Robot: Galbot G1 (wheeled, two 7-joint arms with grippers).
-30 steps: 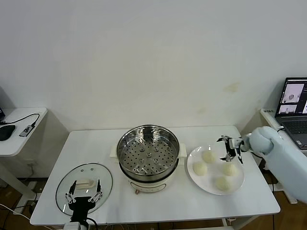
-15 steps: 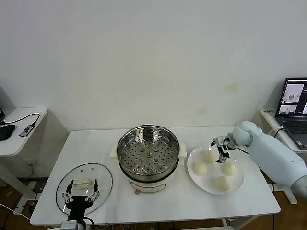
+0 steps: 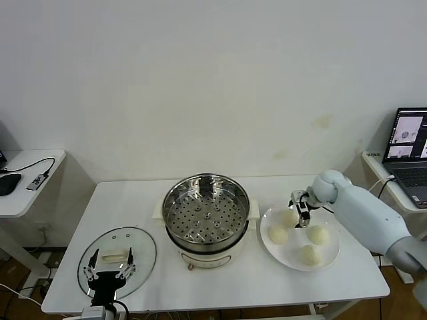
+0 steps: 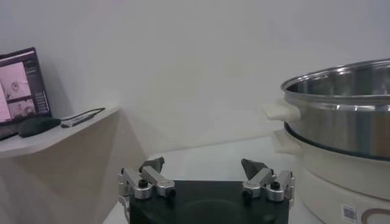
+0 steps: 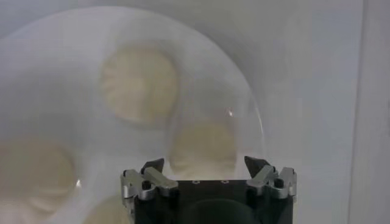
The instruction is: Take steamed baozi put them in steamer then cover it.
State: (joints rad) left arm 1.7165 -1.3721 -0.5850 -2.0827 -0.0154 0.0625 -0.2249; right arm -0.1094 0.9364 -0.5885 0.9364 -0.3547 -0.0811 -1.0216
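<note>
The steamer [image 3: 207, 217] stands uncovered at the table's middle, its perforated tray bare; its steel wall [image 4: 341, 112] also shows in the left wrist view. Several steamed baozi lie on a white plate [image 3: 333, 257] to its right. My right gripper [image 3: 300, 209] hangs open just over the plate's rearmost baozi [image 3: 289, 217]. In the right wrist view that baozi [image 5: 204, 143] sits between the spread fingers of my right gripper [image 5: 204, 164], untouched, with another baozi [image 5: 139, 82] beyond. The cover [image 3: 139, 243] lies flat at front left, cream handle [image 3: 115, 253] up. My left gripper [image 3: 107, 272] [image 4: 202, 165] hovers open over it.
A low side table [image 3: 27, 200] with a mouse and cable stands at the left. A laptop [image 3: 407, 143] sits on a stand at the right. Bare tabletop [image 3: 133, 200] lies behind the cover and in front of the steamer.
My right gripper has swung left across the plate, from beside the right-hand baozi to the rearmost one. The left gripper has slipped slightly to the left.
</note>
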